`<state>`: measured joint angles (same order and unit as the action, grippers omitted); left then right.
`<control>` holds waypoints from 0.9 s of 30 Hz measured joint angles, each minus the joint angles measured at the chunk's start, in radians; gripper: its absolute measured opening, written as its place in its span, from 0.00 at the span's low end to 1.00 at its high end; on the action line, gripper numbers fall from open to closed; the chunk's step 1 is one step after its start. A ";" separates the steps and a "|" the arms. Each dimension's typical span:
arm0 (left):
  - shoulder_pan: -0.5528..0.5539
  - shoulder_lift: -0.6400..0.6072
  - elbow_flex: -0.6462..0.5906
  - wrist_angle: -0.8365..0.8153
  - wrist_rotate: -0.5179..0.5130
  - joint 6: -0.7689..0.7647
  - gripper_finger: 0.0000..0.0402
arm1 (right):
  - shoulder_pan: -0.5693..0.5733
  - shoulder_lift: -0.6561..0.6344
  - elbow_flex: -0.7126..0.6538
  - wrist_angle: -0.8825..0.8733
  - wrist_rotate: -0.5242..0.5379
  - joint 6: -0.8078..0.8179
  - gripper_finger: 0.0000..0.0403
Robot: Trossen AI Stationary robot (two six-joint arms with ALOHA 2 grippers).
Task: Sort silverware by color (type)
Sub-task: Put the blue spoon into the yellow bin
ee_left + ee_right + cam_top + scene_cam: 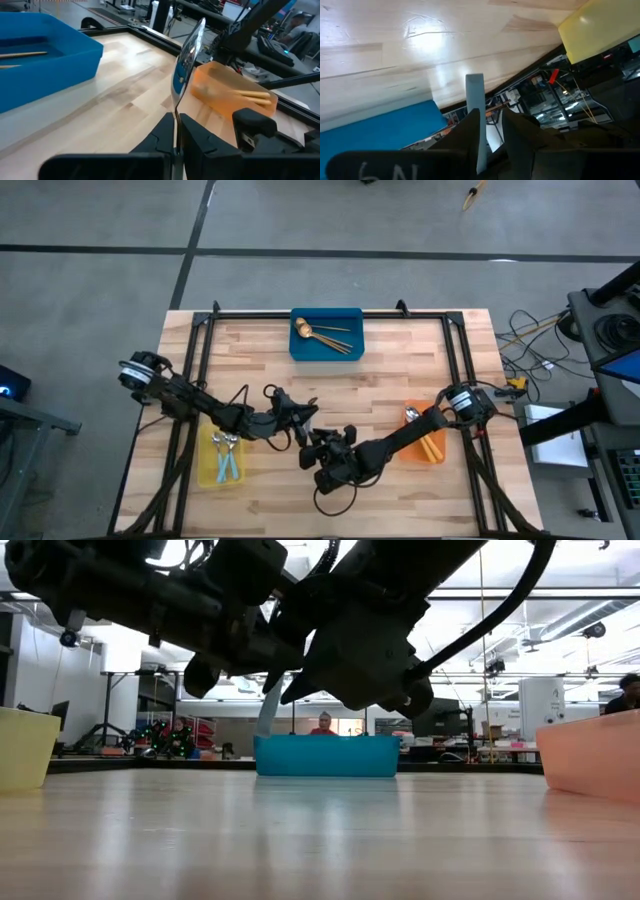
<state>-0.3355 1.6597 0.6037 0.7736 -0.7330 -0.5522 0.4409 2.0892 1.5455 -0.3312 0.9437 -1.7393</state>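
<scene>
One spoon, silver bowl (187, 60) and light-blue handle (474, 92), hangs in the air over the table's middle, between my two grippers. My left gripper (176, 120) is shut on it, reaching in from the table's left (298, 427). My right gripper (490, 114) comes from the right (318, 444). It stands open with the handle between its fingers and the handle's free end past them. In the low view the handle (268, 708) shows well above the tabletop. My left gripper pinches the spoon at its thin neck (176, 107), just below the bowl, between its two fingers. The bowl stands edge-on beyond the fingertips, and the spoon is lifted clear of the table. My right gripper has the light-blue handle lying along the inner side of one finger (470, 127). A gap shows between the handle and the other finger (512, 130).
A blue bin (326, 356) at the far middle holds gold spoons (322, 334). A yellow bin (205, 468) near left holds light-blue-handled spoons (227, 456). An orange bin (410, 458) near right holds orange-handled ones (430, 444). Bare wood lies between the bins.
</scene>
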 joint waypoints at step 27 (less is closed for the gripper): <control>-0.002 -0.008 -0.004 0.001 0.018 -0.013 0.00 | 0.006 -0.004 0.000 -0.010 0.000 0.080 0.22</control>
<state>-0.3370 1.6512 0.5999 0.7746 -0.7151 -0.5655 0.4471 2.0853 1.5455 -0.3415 0.9439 -1.6589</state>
